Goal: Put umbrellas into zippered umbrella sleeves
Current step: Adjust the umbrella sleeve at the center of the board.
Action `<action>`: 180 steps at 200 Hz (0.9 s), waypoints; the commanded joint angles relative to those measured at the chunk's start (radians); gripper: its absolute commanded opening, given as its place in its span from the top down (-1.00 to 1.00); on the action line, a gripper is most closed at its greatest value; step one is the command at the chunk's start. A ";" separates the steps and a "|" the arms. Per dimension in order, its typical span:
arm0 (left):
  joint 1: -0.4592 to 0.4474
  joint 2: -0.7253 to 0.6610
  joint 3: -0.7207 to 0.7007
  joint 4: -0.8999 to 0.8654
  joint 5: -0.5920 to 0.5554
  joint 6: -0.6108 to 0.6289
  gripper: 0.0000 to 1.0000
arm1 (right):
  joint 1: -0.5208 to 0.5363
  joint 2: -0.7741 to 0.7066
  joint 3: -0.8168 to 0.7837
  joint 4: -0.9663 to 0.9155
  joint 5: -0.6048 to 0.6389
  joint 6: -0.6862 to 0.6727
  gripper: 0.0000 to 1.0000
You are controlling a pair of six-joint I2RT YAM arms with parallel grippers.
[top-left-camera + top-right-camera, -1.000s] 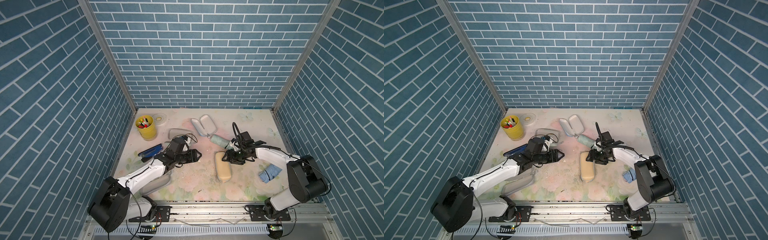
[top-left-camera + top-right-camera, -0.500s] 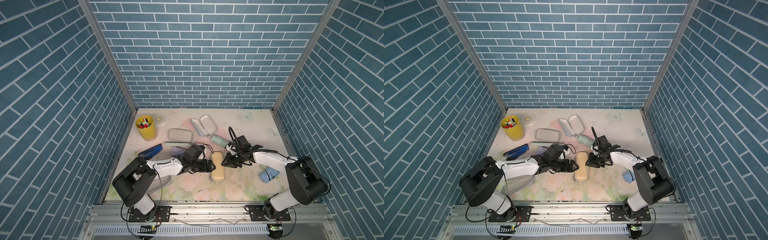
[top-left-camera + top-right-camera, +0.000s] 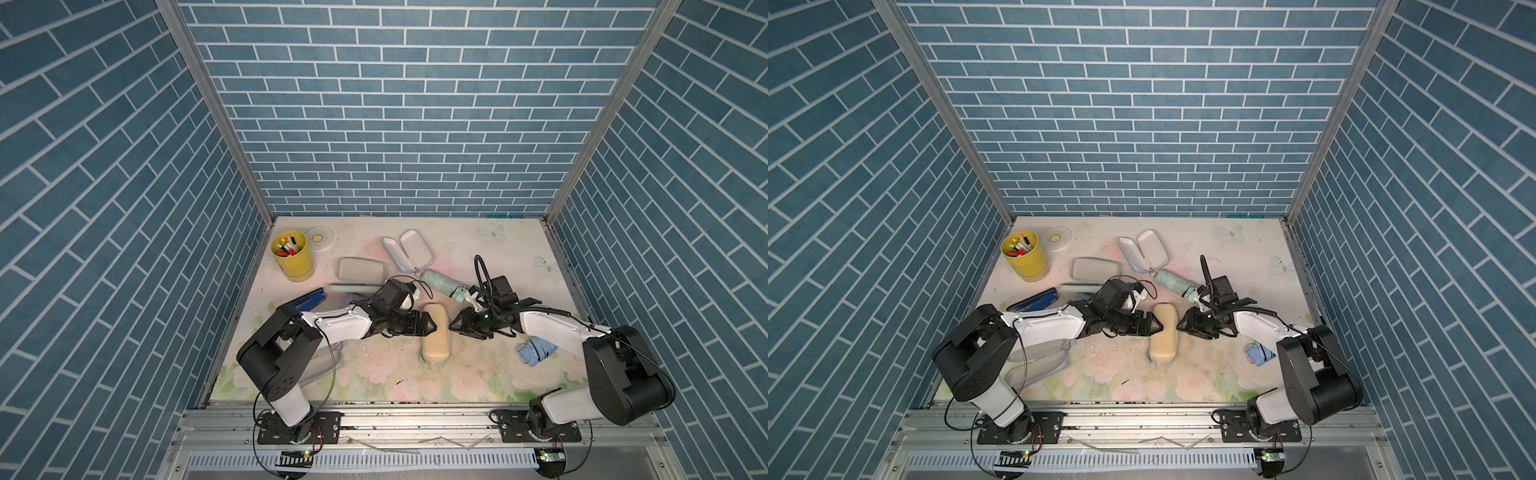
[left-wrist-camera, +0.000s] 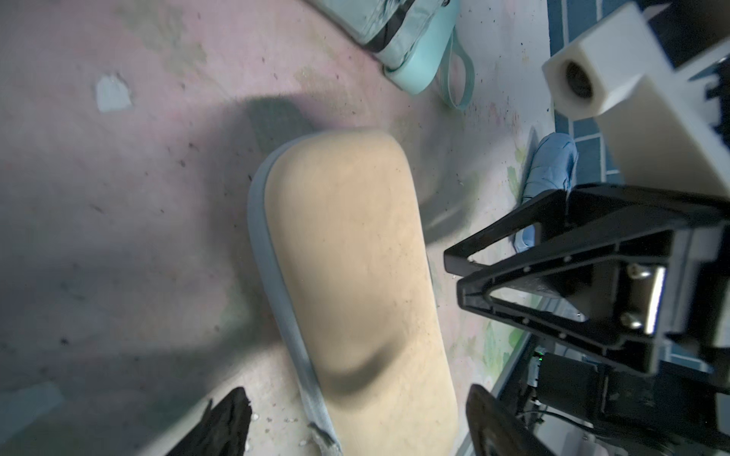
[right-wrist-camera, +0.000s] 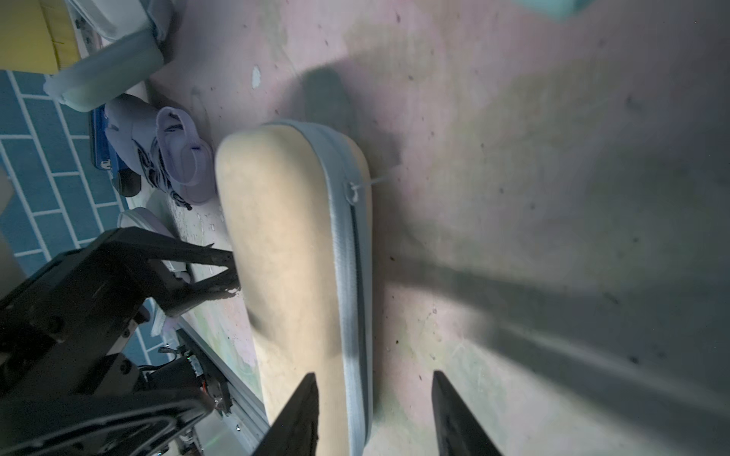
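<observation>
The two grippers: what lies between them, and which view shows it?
The beige case lies between the left gripper and the right gripper, flat on the table. Both top views show it.

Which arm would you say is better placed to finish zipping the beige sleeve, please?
Right, I think: the zipper pull sits on the side of the beige sleeve facing the right gripper, whose open jaws straddle that seam.

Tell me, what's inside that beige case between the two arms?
The beige case lies closed; its zipper gapes to a dark slit. Any contents are covered.
</observation>
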 commanded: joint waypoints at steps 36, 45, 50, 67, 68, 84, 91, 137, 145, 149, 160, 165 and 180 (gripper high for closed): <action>0.015 0.077 -0.082 0.191 0.098 -0.105 -0.12 | 0.006 0.119 -0.045 0.304 -0.117 0.129 -0.14; 0.027 0.094 -0.094 0.237 0.119 -0.126 -0.02 | 0.008 0.133 -0.054 0.332 -0.125 0.136 -0.14; 0.034 0.101 -0.100 0.251 0.124 -0.132 0.02 | 0.008 0.140 -0.059 0.351 -0.131 0.141 -0.14; 0.054 0.108 -0.118 0.268 0.131 -0.130 0.11 | 0.014 0.154 -0.072 0.410 -0.158 0.152 -0.08; 0.054 0.108 -0.119 0.268 0.132 -0.129 0.11 | 0.014 0.155 -0.073 0.413 -0.159 0.152 -0.07; 0.061 0.112 -0.122 0.260 0.136 -0.115 0.15 | 0.022 0.165 -0.077 0.456 -0.181 0.156 0.00; 0.062 0.117 -0.122 0.257 0.140 -0.110 0.19 | 0.027 0.170 -0.076 0.474 -0.188 0.156 0.01; 0.086 0.171 -0.155 0.342 0.172 -0.119 0.41 | 0.038 0.206 -0.079 0.579 -0.207 0.181 0.31; 0.091 0.170 -0.156 0.346 0.175 -0.120 0.41 | 0.038 0.208 -0.084 0.605 -0.214 0.193 0.43; 0.093 0.167 -0.156 0.349 0.177 -0.120 0.41 | 0.038 0.208 -0.085 0.614 -0.218 0.197 0.48; 0.100 0.149 -0.159 0.359 0.184 -0.125 0.38 | 0.038 0.200 -0.090 0.638 -0.226 0.207 0.62; 0.103 0.139 -0.161 0.365 0.188 -0.127 0.34 | 0.037 0.193 -0.092 0.644 -0.227 0.210 0.68; 0.115 0.096 -0.172 0.376 0.204 -0.130 0.16 | 0.037 0.166 -0.094 0.646 -0.224 0.210 0.82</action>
